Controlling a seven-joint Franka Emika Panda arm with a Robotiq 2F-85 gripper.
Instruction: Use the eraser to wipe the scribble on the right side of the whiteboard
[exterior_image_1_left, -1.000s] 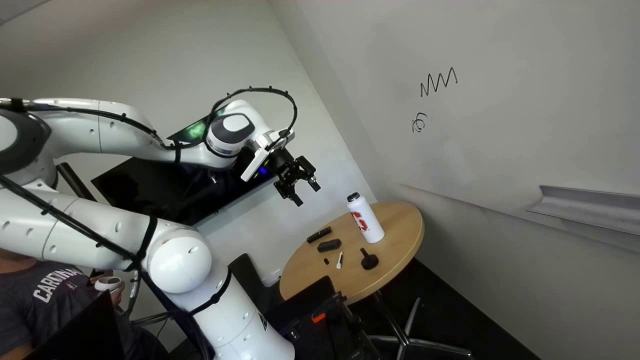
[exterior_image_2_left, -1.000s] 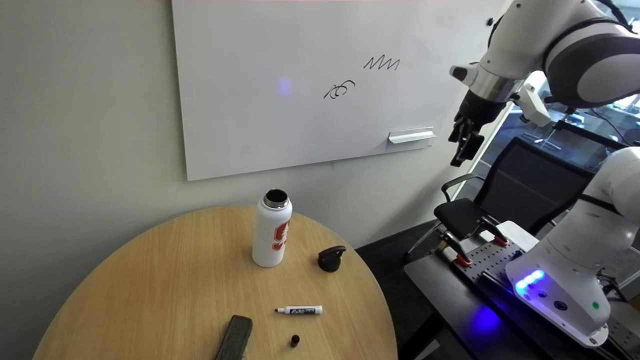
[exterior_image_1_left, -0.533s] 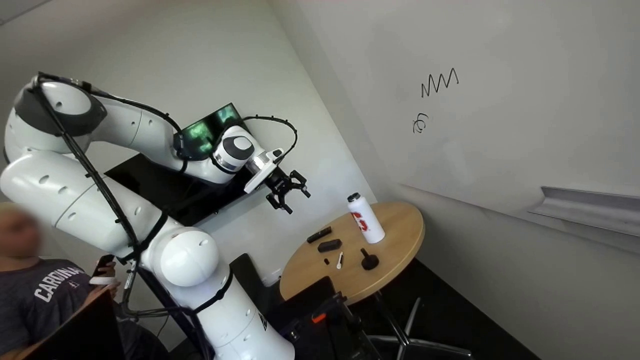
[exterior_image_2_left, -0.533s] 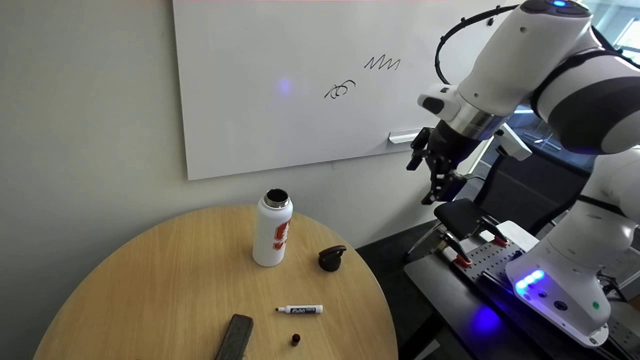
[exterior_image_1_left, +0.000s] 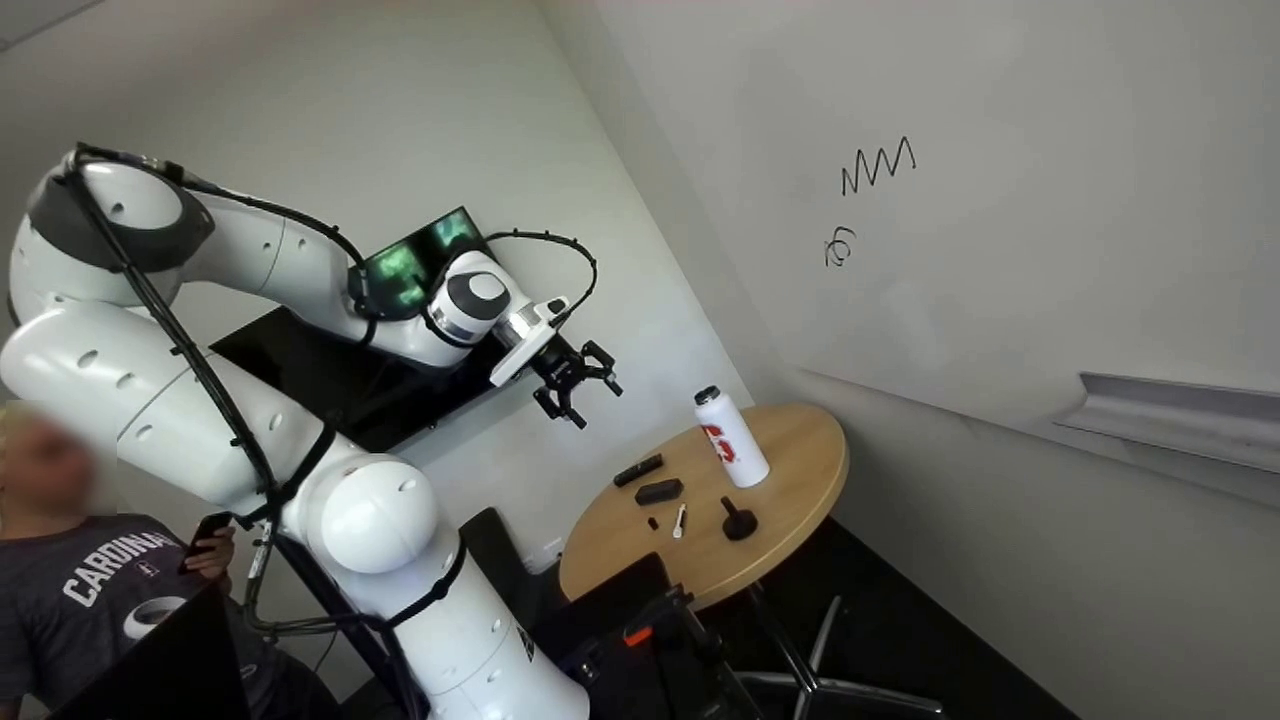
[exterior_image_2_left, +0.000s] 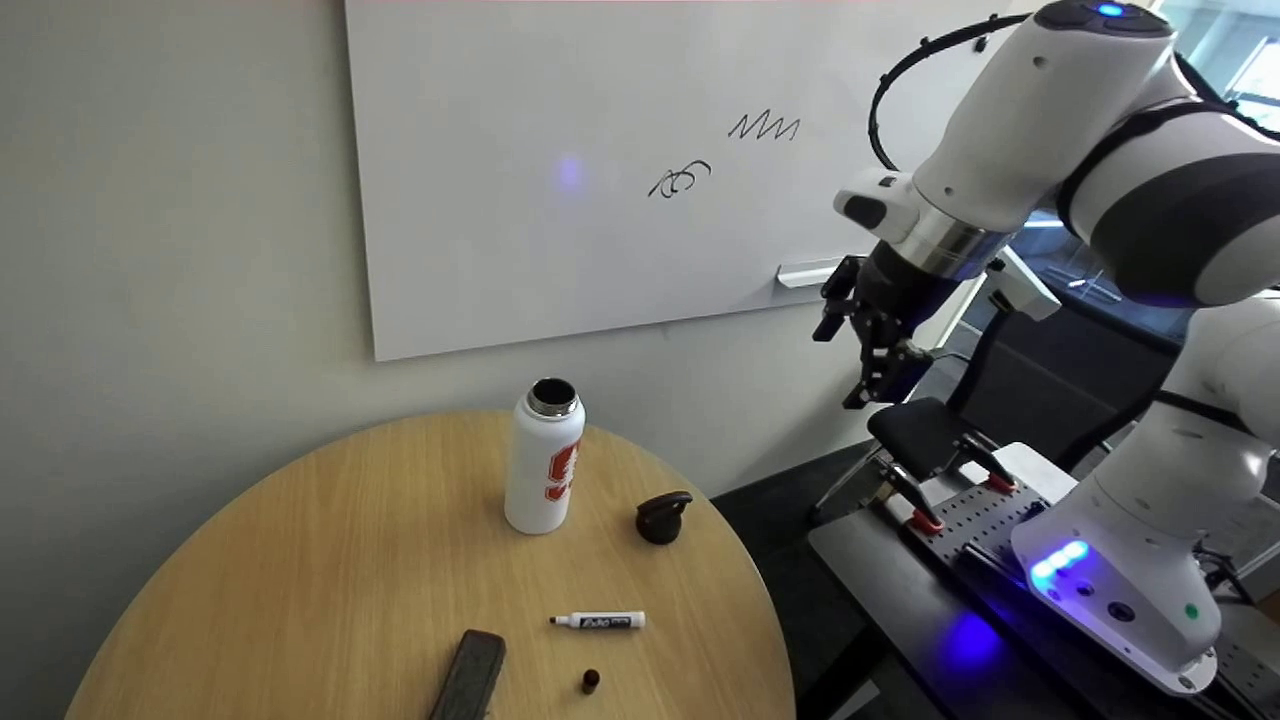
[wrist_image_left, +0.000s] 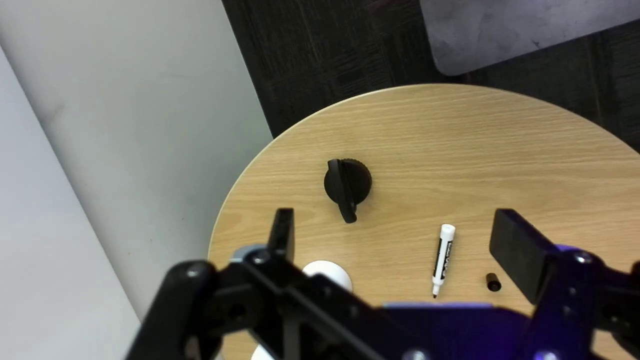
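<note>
Released claw (exterior_image_1_left: 597, 405), fingers (wrist_image_left: 517, 257) spread wide, up in the air higher than the round wooden surface (exterior_image_2_left: 330, 570). Dark block eraser (exterior_image_1_left: 659, 491) lies on the surface, well apart from the claw: down and to the right of it in an exterior view; in an exterior view the eraser (exterior_image_2_left: 468, 672) is down and far left of it, one end cut off by the bottom edge. Long black object (exterior_image_1_left: 638, 469) just beside the eraser, too small to identify. Also near: Expo marker (exterior_image_2_left: 598, 621), tip bare, and black marker cap (exterior_image_2_left: 590, 681). White bottle (exterior_image_2_left: 543, 470), red logo, upright, mouth open; black bottle lid (exterior_image_2_left: 660, 518) near it. Wrist view has marker, cap, lid on the surface beyond the fingers. Zigzag scribble (exterior_image_2_left: 764, 126) on the whiteboard (exterior_image_2_left: 480, 230), up and right of a curly mark (exterior_image_2_left: 680, 180), well apart from eraser and claw.
</note>
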